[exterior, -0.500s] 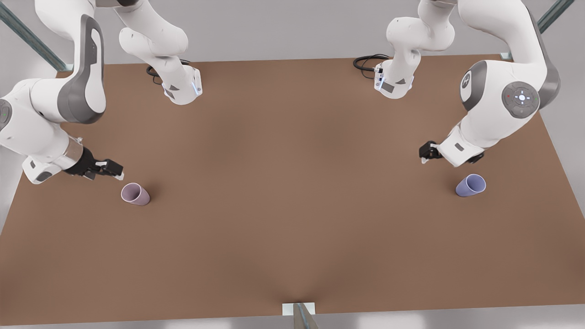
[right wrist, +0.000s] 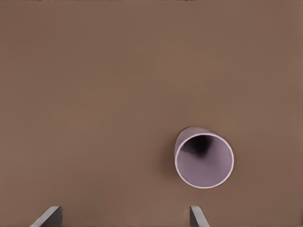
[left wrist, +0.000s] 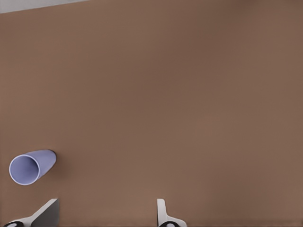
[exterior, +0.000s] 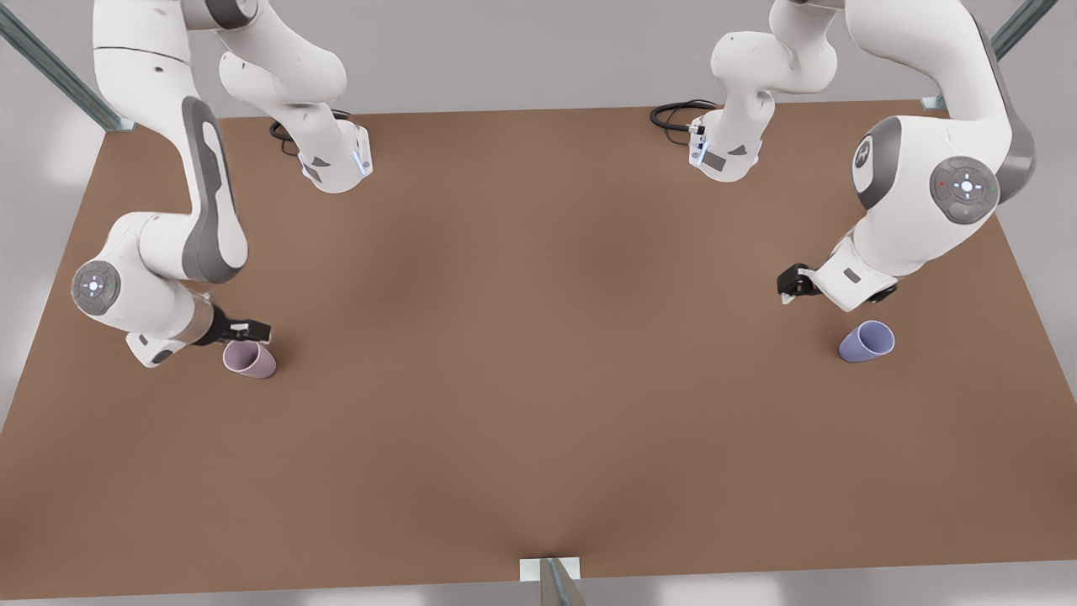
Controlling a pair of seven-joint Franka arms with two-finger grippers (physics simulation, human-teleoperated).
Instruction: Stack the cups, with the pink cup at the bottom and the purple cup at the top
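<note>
Two small cups stand well apart on a big flat brown table (exterior: 538, 379), each with a robot gripper close by.

The table is plain and smooth, with a pale grey floor around it, grey metal bars at the far corners and black cables by the two arm bases at the far edge. The small pale pink-mauve cup (exterior: 250, 358) stands upright near the front view's left; the right gripper (exterior: 250, 332) hangs just at its far rim, fingers (right wrist: 197, 217) spread wide with nothing between them. The small pale bluish-lavender cup (exterior: 867, 341) stands near the front view's right. The left gripper (exterior: 789, 286) is near it but apart, fingers (left wrist: 163, 213) spread too. Part of that gripper is hidden behind the white wrist. Only the finger tips show in both wrist views.
</note>
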